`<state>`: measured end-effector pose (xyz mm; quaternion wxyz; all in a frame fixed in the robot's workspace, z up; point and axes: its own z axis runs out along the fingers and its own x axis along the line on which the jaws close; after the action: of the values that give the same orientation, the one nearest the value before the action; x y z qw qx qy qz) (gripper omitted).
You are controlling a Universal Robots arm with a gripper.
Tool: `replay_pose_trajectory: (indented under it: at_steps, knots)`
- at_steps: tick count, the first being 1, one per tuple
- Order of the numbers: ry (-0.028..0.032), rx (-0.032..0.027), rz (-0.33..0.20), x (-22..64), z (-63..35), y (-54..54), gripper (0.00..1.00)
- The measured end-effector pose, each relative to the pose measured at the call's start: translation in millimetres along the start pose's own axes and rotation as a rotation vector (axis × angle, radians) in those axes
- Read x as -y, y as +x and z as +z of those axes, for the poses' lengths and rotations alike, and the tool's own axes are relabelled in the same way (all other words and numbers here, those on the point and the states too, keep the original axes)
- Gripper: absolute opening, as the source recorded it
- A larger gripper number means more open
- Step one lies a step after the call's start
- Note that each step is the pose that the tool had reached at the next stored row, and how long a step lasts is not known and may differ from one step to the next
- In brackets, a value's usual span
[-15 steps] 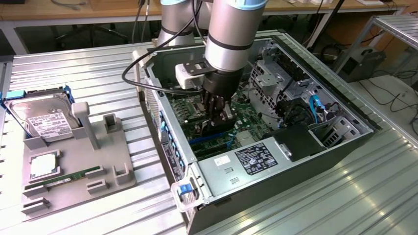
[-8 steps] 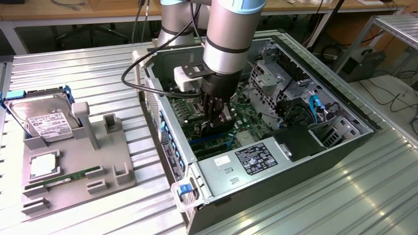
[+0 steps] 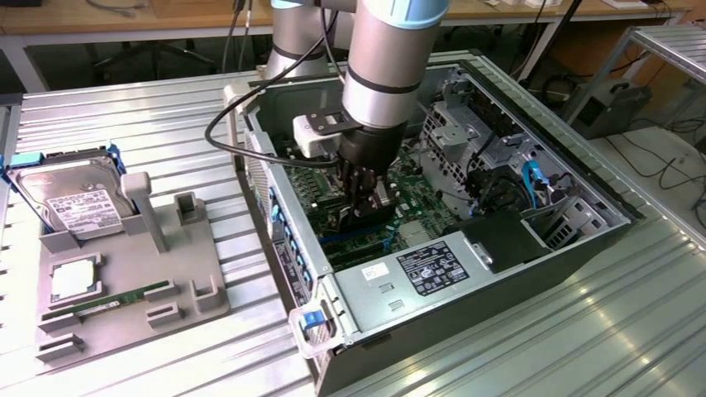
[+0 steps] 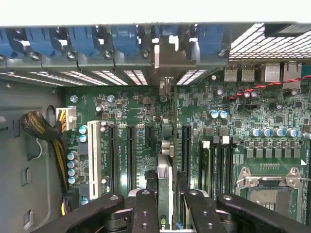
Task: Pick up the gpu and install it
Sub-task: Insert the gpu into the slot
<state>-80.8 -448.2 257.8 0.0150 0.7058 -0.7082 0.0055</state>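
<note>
1. Gripping the gpu edge-on, the gripper has its black fingers closed against the card's two faces, seen in the wrist view.
2. The card stands upright over the green motherboard, lined up with one of the long black expansion slots; its silver bracket end reaches the rear slot openings under the blue retention clips.
3. In the exterior view the gripper is deep inside the open computer case, so pickup is done. I judge insertion to be under way; whether the card is fully seated I cannot tell.
4. Farther off, on the exterior view's left, the grey parts holder carries the hard drive and the green memory stick.
</note>
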Motion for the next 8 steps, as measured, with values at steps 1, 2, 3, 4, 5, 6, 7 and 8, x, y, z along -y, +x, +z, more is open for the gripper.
replay_pose_trajectory:
  at_steps: [1,2,3,4,5,6,7,8]
  knots:
    - [-0.0001,-0.0002,0.0,0.0,0.0,0.0,0.26]
    - [-0.0001,-0.0001,0.0,0.0,0.1,0.0,0.26]
    - [0.0,0.0001,0.0,0.0,0.2,0.0,0.26]
    - [0.0,0.0,0.0,0.0,0.2,0.0,0.26]
    - [0.0001,0.0001,0.0,0.0,0.2,0.0,0.26]
    - [0.0,0.0001,0.0,0.0,0.2,0.0,0.26]
    - [0.0002,0.0004,0.0,0.0,0.2,0.0,0.33]
    - [0.0,0.0,0.0,0.0,-1.0,0.0,0.33]
